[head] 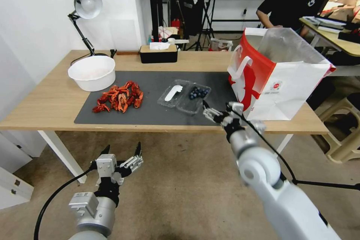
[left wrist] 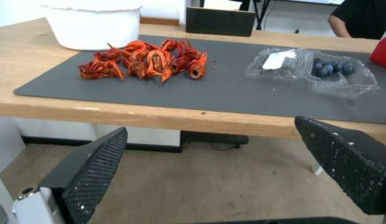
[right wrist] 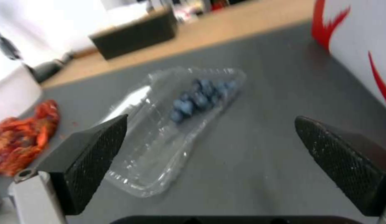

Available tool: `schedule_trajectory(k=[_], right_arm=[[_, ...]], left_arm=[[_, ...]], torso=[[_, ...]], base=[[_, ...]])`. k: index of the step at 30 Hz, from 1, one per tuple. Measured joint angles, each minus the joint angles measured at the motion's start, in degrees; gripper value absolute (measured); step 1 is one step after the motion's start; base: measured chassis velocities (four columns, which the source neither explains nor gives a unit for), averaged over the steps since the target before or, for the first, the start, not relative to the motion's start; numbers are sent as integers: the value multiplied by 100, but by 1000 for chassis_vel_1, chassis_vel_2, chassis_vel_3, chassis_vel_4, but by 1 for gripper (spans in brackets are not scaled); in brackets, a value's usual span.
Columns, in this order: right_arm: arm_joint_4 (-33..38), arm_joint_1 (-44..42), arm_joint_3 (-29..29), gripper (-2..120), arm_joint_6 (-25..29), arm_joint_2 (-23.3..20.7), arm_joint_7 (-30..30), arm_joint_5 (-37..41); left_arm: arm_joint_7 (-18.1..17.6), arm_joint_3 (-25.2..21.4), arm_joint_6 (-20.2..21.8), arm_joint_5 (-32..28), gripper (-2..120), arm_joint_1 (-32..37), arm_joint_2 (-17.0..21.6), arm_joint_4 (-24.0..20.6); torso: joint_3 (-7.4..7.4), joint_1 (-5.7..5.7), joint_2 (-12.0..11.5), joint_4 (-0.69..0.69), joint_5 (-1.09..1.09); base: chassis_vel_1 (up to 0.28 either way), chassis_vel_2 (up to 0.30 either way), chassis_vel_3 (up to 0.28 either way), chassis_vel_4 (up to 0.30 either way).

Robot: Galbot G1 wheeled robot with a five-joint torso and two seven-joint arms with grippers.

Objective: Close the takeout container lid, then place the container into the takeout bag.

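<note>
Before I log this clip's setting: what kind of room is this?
Probably a lab or office workroom staged for testing: a light wooden desk with a dark grey mat, a silver desk lamp, black tripod stands behind.

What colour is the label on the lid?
White, on the clear lid; the left wrist view shows it best.

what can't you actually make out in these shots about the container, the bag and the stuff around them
- Takeout bag: its inside, hidden by its own walls in the head view.
- Lid: label text, too small there.
- Takeout container: berry count, blurred in the right wrist view.
- Takeout bag, left wrist view: cut to a red corner by the frame's edge.
</note>
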Motion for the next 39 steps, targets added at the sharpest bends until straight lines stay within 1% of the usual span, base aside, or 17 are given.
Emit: schedule_trajectory(k=[1, 2, 3, 4, 5, 6, 7, 8, 9, 11, 12, 15, 16, 18, 25, 33, 39], right_arm=[[-40, 418, -179, 100, -433, -33, 627, 595], [-97, 767, -325, 100, -720, -48, 1068, 965], [-97, 767, -325, 100, -720, -48, 1068, 965], [-186, 1099, -467, 100, -978, -34, 1517, 1308], [-231, 1222, -522, 100, -1065, -18, 1698, 1447], [-374, 1564, -685, 100, -1349, 70, 2190, 1875], [-374, 1564, -685, 100, -1349, 70, 2190, 1875], [-482, 1788, -775, 100, -1505, 137, 2475, 2117], [-581, 1958, -911, 100, -1629, 181, 2663, 2235], [-631, 2042, -1006, 100, -1676, 208, 2789, 2298], [-713, 2176, -1133, 100, -1767, 275, 3129, 2514], [-1029, 2491, -1437, 100, -1867, 462, 3991, 2991], [-1029, 2491, -1437, 100, -1867, 462, 3991, 2991], [-1257, 2638, -1558, 100, -1868, 544, 4214, 3059], [-1626, 2857, -1709, 100, -1872, 700, 4380, 3228], [-1687, 2887, -1744, 100, -1872, 755, 4526, 3420], [-1687, 2925, -1748, 100, -1869, 694, 4653, 3795]], left_arm=[[-2, -3, -10, 21, 100, 6, -37, 22], [-7, -6, -24, 37, 100, 13, -69, 37], [-7, -6, -24, 37, 100, 13, -69, 37], [-9, -17, -34, 49, 100, 14, -93, 57], [-9, -23, -39, 52, 100, 14, -99, 68], [-10, -38, -48, 59, 100, 13, -117, 94], [-10, -38, -48, 59, 100, 13, -117, 94], [-15, -50, -58, 67, 100, 13, -128, 115], [-20, -58, -61, 73, 100, 17, -136, 127], [-22, -62, -59, 73, 100, 20, -142, 131], [-20, -67, -42, 73, 100, 21, -149, 130], [-15, -86, -5, 74, 100, 12, -174, 140], [-15, -86, -5, 74, 100, 12, -174, 140], [-15, -91, -5, 74, 100, 11, -177, 159], [-31, -90, -17, 59, 100, -17, -167, 183], [-55, -84, -19, 34, 100, -41, -131, 211], [-67, -90, -23, 21, 100, -53, -108, 209]], torso=[[0, 0, 0, 0, 0], [0, 1, 0, 1, -1], [0, 1, 0, 1, -1], [-1, 0, 1, 0, 0], [-1, 0, 1, 1, 0], [0, 0, 0, 0, 1], [0, 0, 0, 0, 1], [-1, 1, 0, 2, 0], [0, 0, 1, 1, -2], [0, 1, 0, 1, -1], [0, 1, 0, 1, 2], [0, 0, 0, 1, 0], [0, 0, 0, 1, 0], [0, 0, 0, 1, 0], [0, 0, 0, 1, 0], [-1, 0, 0, 0, 1], [-1, 0, 1, 0, 1]], base=[[0, 0, 0, 0], [0, 0, 0, 0], [0, 0, 0, 0], [0, 0, 0, 0], [0, 0, 0, 0], [0, 0, 0, 0], [0, 0, 0, 0], [0, 0, 0, 0], [0, 0, 0, 0], [0, 0, 0, 0], [0, 0, 0, 0], [0, 0, 0, 0], [0, 0, 0, 0], [0, 0, 0, 0], [0, 0, 0, 0], [0, 0, 0, 0], [0, 0, 0, 0]])
